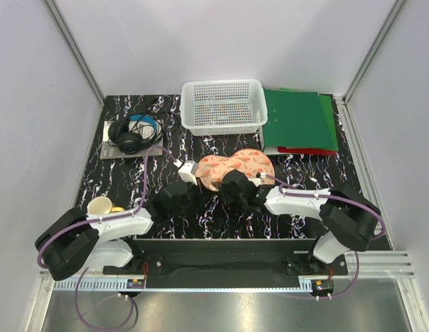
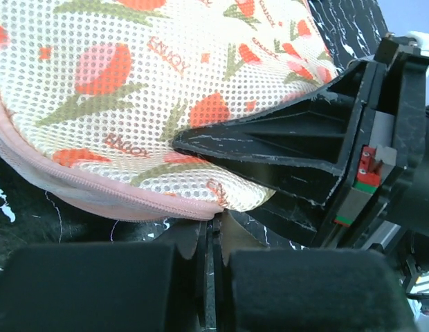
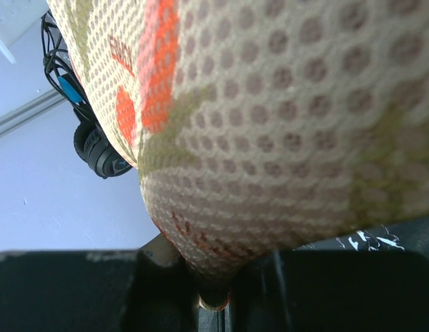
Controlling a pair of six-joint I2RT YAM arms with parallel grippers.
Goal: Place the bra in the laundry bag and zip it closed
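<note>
Top view: the laundry bag (image 1: 236,166), a peach floral print case, lay on the black marbled counter (image 1: 221,218) near the middle, just in front of the white mesh basket (image 1: 223,105). Green folders (image 1: 297,119) sat to its right, headphones (image 1: 133,134) at far left, a yellow cup (image 1: 99,205) by the left arm. Left claw (image 1: 198,181) was at the bag's left end, right claw (image 1: 233,184) at its near edge. Left wrist: left claw (image 2: 209,257) was clenched, pads nearly meeting on a small tab at the end of the bag's pink zip edge (image 2: 117,197); the right claw's black finger (image 2: 270,149) lay pressed on top of the bag's mesh, another finger under it. Right wrist: the bag filled the view and right claw (image 3: 214,304) was clamped on a fold of its fabric; headphones were seen behind.
</note>
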